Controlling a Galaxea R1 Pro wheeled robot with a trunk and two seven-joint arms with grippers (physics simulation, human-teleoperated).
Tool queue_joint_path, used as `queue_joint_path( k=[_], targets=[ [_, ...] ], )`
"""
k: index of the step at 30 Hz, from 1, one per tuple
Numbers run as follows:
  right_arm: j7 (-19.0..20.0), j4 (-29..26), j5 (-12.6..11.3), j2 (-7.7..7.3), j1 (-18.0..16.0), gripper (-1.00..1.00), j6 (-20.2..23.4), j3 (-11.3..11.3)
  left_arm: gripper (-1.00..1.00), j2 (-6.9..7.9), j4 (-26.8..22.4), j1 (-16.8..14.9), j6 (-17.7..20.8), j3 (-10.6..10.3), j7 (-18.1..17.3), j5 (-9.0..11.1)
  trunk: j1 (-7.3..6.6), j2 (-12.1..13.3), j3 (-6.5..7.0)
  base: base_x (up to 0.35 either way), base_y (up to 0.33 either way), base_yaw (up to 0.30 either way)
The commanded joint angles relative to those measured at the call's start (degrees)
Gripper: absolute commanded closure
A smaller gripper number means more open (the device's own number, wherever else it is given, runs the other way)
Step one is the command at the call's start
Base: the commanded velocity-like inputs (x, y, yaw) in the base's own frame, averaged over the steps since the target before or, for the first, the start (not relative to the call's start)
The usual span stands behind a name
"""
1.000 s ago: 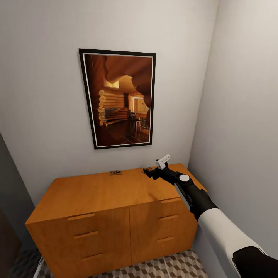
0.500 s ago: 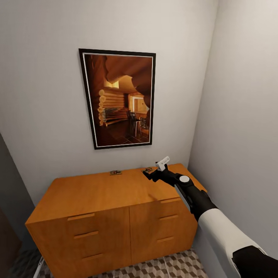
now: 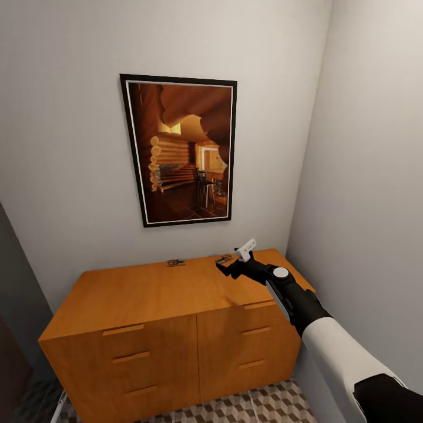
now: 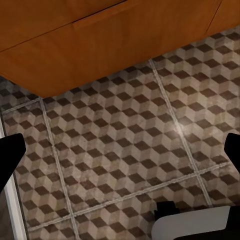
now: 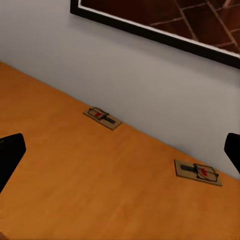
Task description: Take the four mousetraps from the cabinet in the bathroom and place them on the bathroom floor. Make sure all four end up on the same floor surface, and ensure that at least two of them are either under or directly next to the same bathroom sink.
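Right gripper (image 3: 226,268) above the cabinet (image 3: 147,294) top, far right, jaws spread wide and empty — two mousetraps (image 5: 102,118) (image 5: 197,172) flat by the far wall. Left gripper (image 4: 120,150) agape over the bathroom floor (image 4: 125,150).

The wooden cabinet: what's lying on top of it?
On the cabinet top, by the wall, lie two mousetraps: one farther left, one near the right gripper. The arm covers part of the top's right end, so anything there is hidden.
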Motion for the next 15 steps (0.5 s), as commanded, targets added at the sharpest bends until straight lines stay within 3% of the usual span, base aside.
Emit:
queue_joint_path(
  k=[1,15],
  targets=[
    [0.26,-0.08,0.47,0.0,-0.01,-1.0,0.24,-0.09,-1.0,-0.03,0.19,-0.05,-0.3,-0.47,-0.19,0.52,0.02,-0.04,-0.03,0.0,0.0,0.0],
    [0.32,0.33,0.65,-0.03,0.0,-1.0,0.29,-0.09,-1.0,-0.03,0.19,-0.05,-0.29,-0.48,-0.19,0.52,0.02,-0.04,-0.58,0.0,0.0,0.0]
  ],
)
